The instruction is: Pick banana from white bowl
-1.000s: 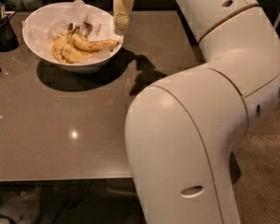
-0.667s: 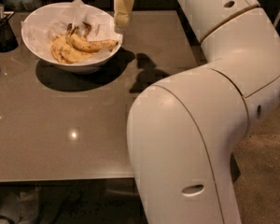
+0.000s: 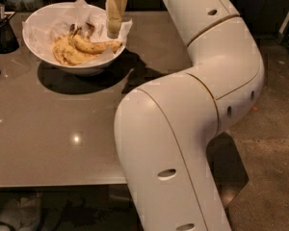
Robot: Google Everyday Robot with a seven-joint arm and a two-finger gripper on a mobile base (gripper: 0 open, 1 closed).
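Note:
The white bowl (image 3: pixel 37 24), lined with crinkled white paper, stands at the table's far left. In it lies the long yellow speckled banana (image 3: pixel 93 46), its dark stem to the left and its tip toward the right rim. Shorter, paler bananas (image 3: pixel 64 55) lie beside it on the left. My gripper (image 3: pixel 114 32) hangs pointing down over the bowl's right rim, just above the banana's right end and apart from it.
A dark container of utensils (image 3: pixel 2 31) stands left of the bowl at the table edge. My large white arm (image 3: pixel 192 129) fills the right and front of the view. The grey table (image 3: pixel 62 129) stretches toward me; the floor (image 3: pixel 269 143) lies to the right.
My gripper has moved left and down, from beside the bowl's right rim to over it. The bananas and the bowl have not moved.

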